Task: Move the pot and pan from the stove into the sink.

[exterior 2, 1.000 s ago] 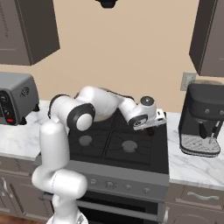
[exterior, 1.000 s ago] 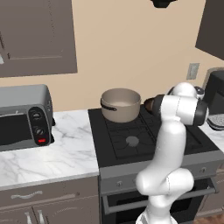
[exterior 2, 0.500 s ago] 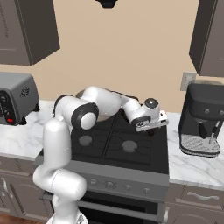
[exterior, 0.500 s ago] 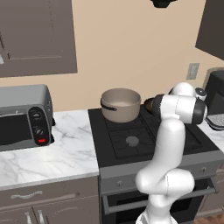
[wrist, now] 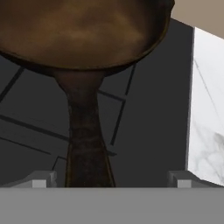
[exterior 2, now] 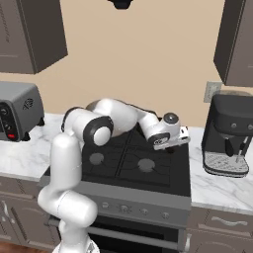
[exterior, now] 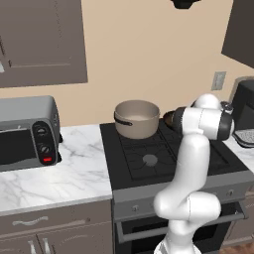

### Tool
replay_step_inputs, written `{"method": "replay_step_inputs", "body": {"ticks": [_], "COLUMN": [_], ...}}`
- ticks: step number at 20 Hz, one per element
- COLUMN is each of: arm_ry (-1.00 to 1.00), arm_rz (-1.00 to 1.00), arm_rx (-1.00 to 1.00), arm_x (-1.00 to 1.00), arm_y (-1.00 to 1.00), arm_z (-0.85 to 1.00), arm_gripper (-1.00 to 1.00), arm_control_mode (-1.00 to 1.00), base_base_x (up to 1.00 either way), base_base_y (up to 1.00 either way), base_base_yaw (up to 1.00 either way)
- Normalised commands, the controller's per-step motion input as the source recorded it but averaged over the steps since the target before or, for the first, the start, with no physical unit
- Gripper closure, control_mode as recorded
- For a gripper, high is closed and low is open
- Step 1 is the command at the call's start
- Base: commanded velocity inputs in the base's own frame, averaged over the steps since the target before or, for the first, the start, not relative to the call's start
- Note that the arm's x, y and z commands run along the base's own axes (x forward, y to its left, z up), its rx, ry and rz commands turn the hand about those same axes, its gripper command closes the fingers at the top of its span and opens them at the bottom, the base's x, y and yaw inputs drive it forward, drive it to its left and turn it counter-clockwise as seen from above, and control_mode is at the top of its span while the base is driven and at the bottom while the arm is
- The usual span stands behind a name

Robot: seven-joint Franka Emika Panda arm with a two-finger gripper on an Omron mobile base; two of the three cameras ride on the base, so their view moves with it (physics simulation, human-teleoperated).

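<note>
Lining up over the long dark handle of the shallow round dark brown pan is the step you have in hand, and your gripper stands with its jaws wide apart, one grey fingertip on each side of that handle and nothing clamped yet. The pan sits on the back right burner of the black gas stove, just beside the deep beige-tan round pot on the back left burner; both are on the stove, so neither has reached the sink. From the right base view you see the gripper low over the right-hand grates. To do this well, keep the handle centred between the fingers, since it looks slightly nearer the left one; ease across before you lower. Go down far enough that the pads meet the sides of the handle squarely, then close. Taking it closer to the bowl would likely lessen droop when you lift. Watch the white marbled worktop at the stove's edge as you swing away.
</note>
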Motion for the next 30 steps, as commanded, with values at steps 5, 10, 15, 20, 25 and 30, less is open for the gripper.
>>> {"method": "replay_step_inputs", "body": {"ticks": [5, 10, 15, 20, 25, 30], "arm_ry": [0.00, 0.00, 0.00, 0.00, 0.01, 0.04], "arm_rz": [0.00, 0.00, 0.00, 0.00, 0.00, 0.00], "arm_rx": [0.00, 0.00, 0.00, 0.02, 0.03, 0.04], "arm_x": [0.05, 0.06, 0.00, 0.00, 0.00, 0.03], "arm_y": [0.00, 0.00, 0.00, 0.00, 0.00, 0.01], "arm_z": [-0.16, -0.19, 0.00, 0.25, 0.73, 0.87], "arm_gripper": [-1.00, 1.00, 1.00, 1.00, 1.00, 1.00], "arm_control_mode": [-1.00, -1.00, -1.00, -1.00, -1.00, -1.00], "base_base_x": [0.00, 0.00, 0.00, 0.00, 0.00, 0.00], "base_base_y": [0.00, 0.00, 0.00, 0.00, 0.00, 0.00], "base_base_yaw": [0.00, 0.00, 0.00, 0.00, 0.00, 0.00]}}
